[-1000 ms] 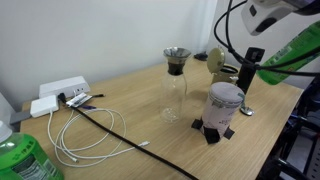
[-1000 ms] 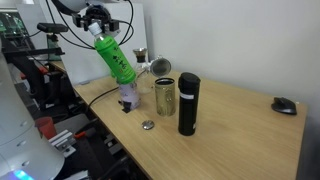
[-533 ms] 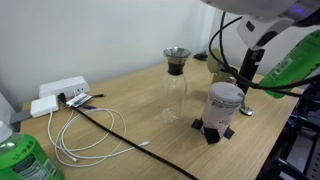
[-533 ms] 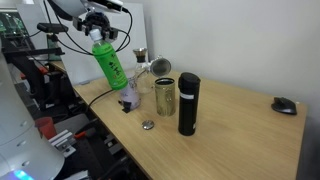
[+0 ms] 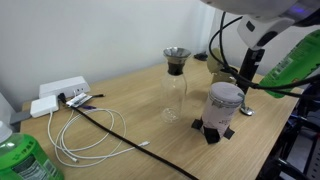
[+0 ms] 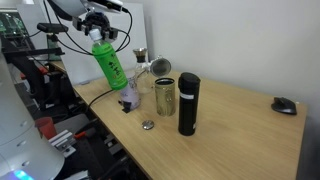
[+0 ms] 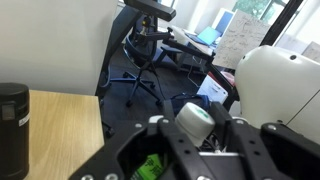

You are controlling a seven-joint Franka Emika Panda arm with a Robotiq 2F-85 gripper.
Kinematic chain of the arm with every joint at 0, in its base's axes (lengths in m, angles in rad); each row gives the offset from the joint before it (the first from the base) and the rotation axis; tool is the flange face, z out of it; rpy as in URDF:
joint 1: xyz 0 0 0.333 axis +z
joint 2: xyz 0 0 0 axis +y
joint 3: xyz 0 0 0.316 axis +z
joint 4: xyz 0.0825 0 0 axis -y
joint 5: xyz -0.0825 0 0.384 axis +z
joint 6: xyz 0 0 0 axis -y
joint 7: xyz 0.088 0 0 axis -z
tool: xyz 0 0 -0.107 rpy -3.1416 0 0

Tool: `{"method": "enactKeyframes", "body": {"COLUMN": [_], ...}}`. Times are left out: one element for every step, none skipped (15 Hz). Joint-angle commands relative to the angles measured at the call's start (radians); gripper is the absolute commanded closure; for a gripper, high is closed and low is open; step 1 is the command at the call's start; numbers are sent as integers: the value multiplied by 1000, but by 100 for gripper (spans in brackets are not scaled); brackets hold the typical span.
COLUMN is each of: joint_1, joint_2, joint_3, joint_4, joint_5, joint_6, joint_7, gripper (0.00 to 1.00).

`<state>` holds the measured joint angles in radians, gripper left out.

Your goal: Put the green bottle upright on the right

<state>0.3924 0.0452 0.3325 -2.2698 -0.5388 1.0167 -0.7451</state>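
Observation:
The green bottle [image 6: 108,62] hangs in the air beyond the table's end, leaning with its cap on top, and my gripper [image 6: 97,35] is shut on its neck. In an exterior view the green bottle [image 5: 292,62] shows at the right edge, above and behind the white-lidded jar [image 5: 224,103]. In the wrist view my gripper [image 7: 197,125] holds the pale cap [image 7: 195,118] between its black fingers [image 7: 244,135]. A patch of green label [image 7: 150,167] shows below the cap.
A glass carafe [image 5: 175,85] stands mid-table. Also on the table are a black tumbler [image 6: 188,103], a metal can [image 6: 165,96], a small lid [image 6: 148,125] and a mouse [image 6: 285,105]. A power strip [image 5: 58,92] with cables and a large translucent green bottle [image 5: 25,160] lie at the other end.
One second ago the bottle leaned somewhat more. It has since swung closer to upright in my grip and moved slightly. Little has moved over the last half second.

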Motion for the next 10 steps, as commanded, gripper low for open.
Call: {"method": "enactKeyframes", "body": {"joint_1": [-21, -26, -31, -38, -45, -54, -65, -75, -86, -99], "joint_2": [30, 37, 45, 55, 65, 75, 86, 102, 114, 129], "joint_3": [9, 6, 5, 2, -2, -5, -9, -15, -20, -29], "joint_4": [-11, -21, -29, -38, -46, -52, -56, -56, -58, -55], "joint_5": [-19, -13, -11, -10, -6, -2, 4, 10, 17, 28], "joint_6": [-75, -100, -121, -140, -152, -160, -161, -162, -160, -155], "joint_7": [28, 38, 44, 55, 67, 82, 110, 142, 171, 207], "gripper": [84, 84, 84, 84, 84, 84, 84, 84, 84, 84]}}
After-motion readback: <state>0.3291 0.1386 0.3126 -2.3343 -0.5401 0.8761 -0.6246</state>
